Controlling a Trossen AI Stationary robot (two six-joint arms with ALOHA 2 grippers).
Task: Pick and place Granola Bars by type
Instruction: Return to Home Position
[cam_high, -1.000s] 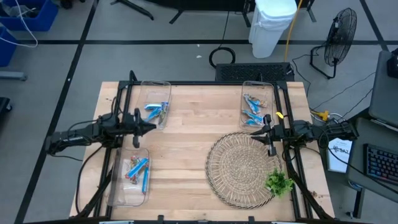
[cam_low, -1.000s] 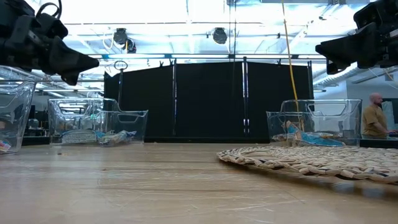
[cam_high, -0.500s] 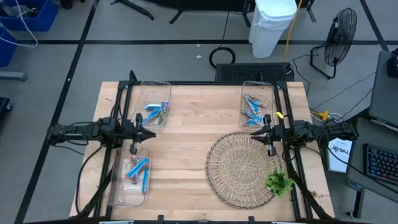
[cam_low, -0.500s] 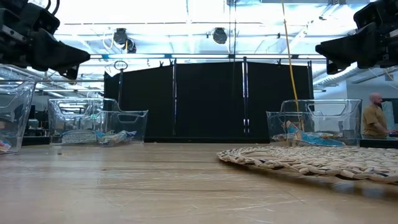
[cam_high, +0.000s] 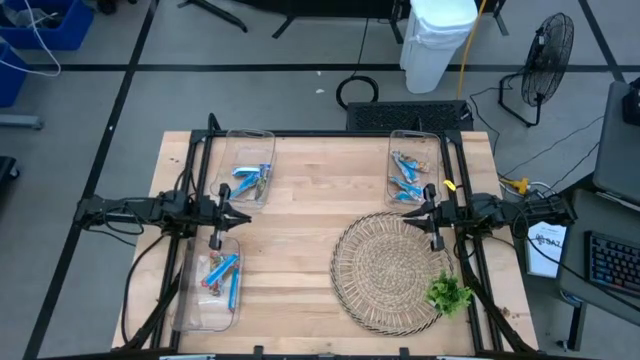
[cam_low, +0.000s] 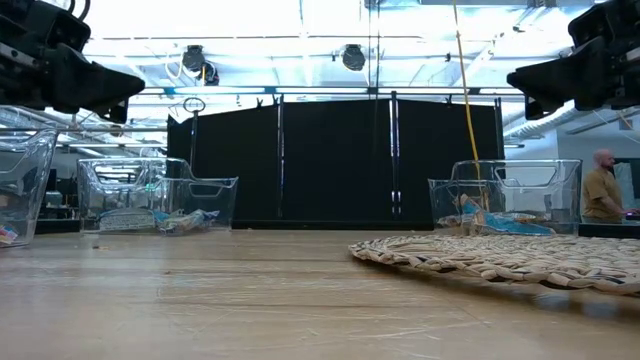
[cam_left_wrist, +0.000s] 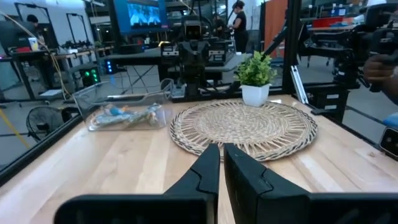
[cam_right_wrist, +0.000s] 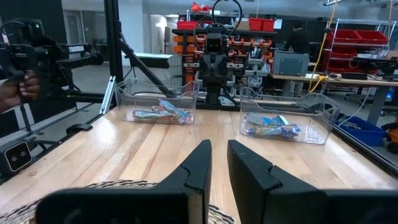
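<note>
The Granola Bars lie in three clear bins. Blue ones (cam_high: 250, 178) are in the far left bin, blue and multicoloured ones (cam_high: 222, 272) in the near left bin, and blue ones (cam_high: 406, 178) in the far right bin. My left gripper (cam_high: 240, 213) hovers level between the two left bins, pointing toward the right edge. Its fingers (cam_left_wrist: 221, 148) are shut with nothing between them. My right gripper (cam_high: 408, 212) hovers level over the far rim of the woven mat (cam_high: 395, 270), pointing toward the left edge. It (cam_right_wrist: 219, 144) is shut too and holds nothing.
A small green plant (cam_high: 449, 292) stands on the mat's near right rim. Bare wood lies in the table's middle between the bins. Black frame rails (cam_high: 200, 150) run along the left and right edges. A person (cam_low: 600, 195) stands in the room beyond the table.
My left arm has swung a little toward the table's near edge and straightened, so its gripper now points squarely at the right edge. It has stayed shut and holds nothing. The bars and bins have not moved.
</note>
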